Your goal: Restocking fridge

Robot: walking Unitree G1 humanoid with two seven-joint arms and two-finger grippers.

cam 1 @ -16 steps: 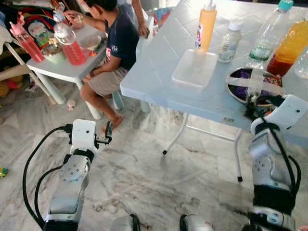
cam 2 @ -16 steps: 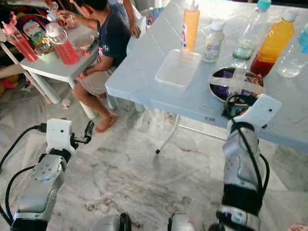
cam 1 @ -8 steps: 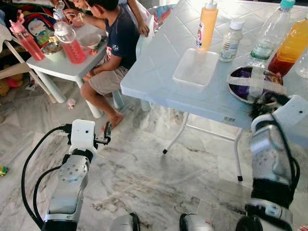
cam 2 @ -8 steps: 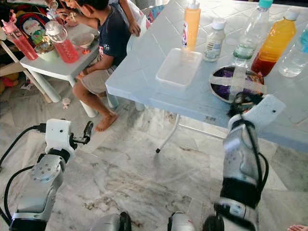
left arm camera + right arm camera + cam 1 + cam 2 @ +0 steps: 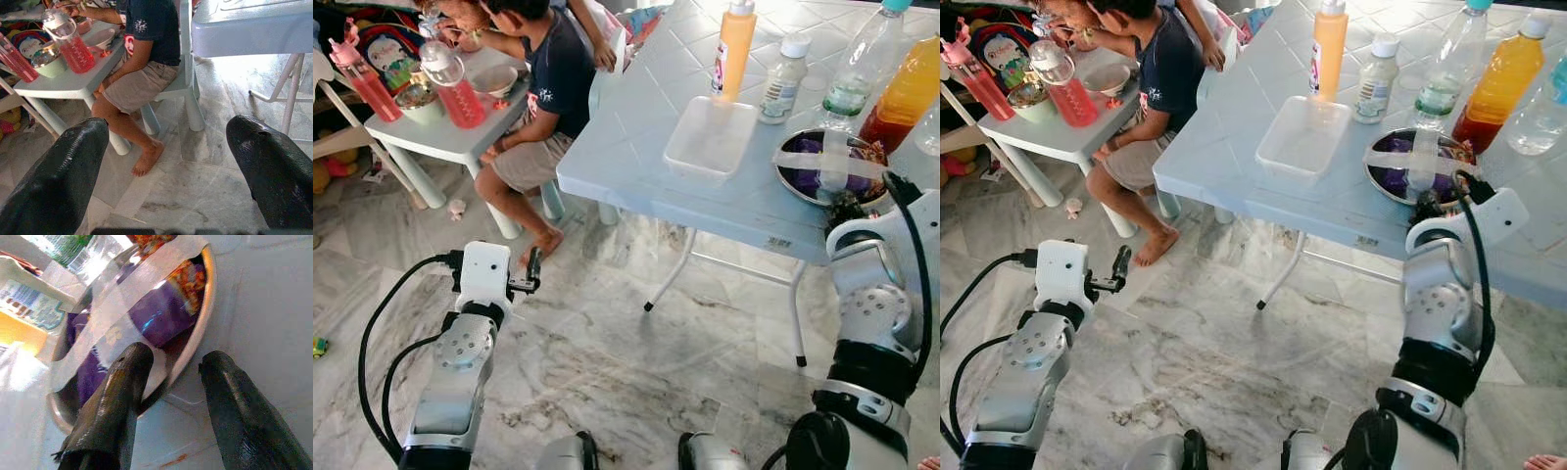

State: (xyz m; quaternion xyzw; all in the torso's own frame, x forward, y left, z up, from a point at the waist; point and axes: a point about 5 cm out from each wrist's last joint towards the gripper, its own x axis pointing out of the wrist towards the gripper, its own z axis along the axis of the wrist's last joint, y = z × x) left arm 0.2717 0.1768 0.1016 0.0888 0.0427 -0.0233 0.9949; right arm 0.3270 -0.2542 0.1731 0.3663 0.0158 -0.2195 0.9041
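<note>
A steel bowl (image 5: 1383, 166) with purple-wrapped contents and strips of tape across its top sits near the front edge of the pale blue table (image 5: 1234, 147). My right gripper (image 5: 176, 357) is at the bowl's near rim (image 5: 208, 289) and stands open. One finger is over the inside of the bowl, the other outside it above the tabletop. In the eye views the right wrist (image 5: 1474, 211) covers those fingers. My left gripper (image 5: 166, 132) hangs open and empty low over the marble floor, left of the table.
Behind the bowl stand an orange squeeze bottle (image 5: 734, 49), a small white-capped bottle (image 5: 783, 78), a water bottle (image 5: 857, 69) and an orange juice bottle (image 5: 906, 93). A clear container (image 5: 710, 137) lies left of the bowl. A person (image 5: 543, 88) sits at a small white table (image 5: 440, 137).
My right wrist has turned and pushed forward, bringing the gripper up to the bowl's near rim. The left arm has stayed where it was.
</note>
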